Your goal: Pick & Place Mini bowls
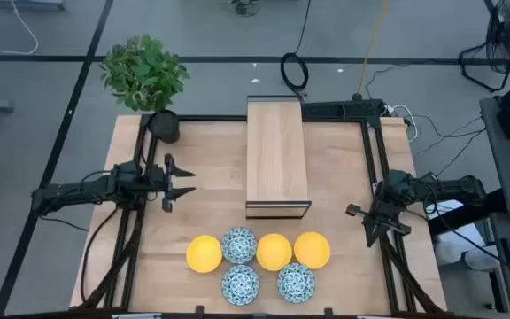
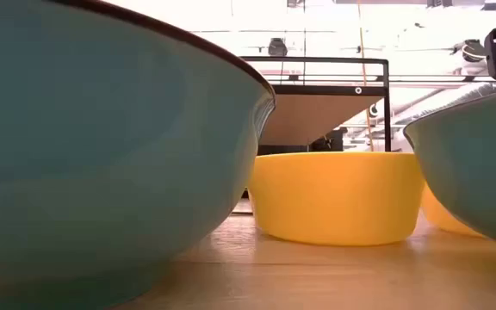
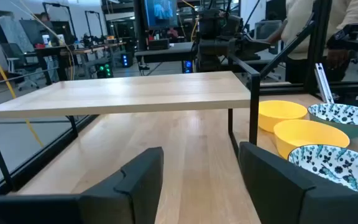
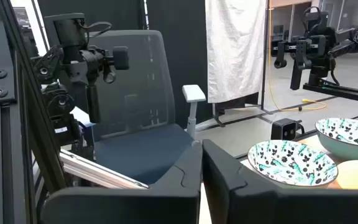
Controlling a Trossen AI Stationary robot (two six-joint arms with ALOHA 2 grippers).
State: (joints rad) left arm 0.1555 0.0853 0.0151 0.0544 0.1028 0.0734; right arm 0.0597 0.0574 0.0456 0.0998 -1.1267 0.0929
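The left gripper (image 1: 187, 182), jaws apart and empty, sits at left centre of the high view. The mini bowls (image 1: 257, 262) cluster at lower centre, toward the frame's lower right from it. The right gripper (image 1: 355, 212), closed, waits at right, similarly near.

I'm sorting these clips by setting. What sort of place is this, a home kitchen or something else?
Likely a robotics lab, not a kitchen: another robot arm stands on the open floor, cables trail beyond the wooden table, and an office chair sits beside it.
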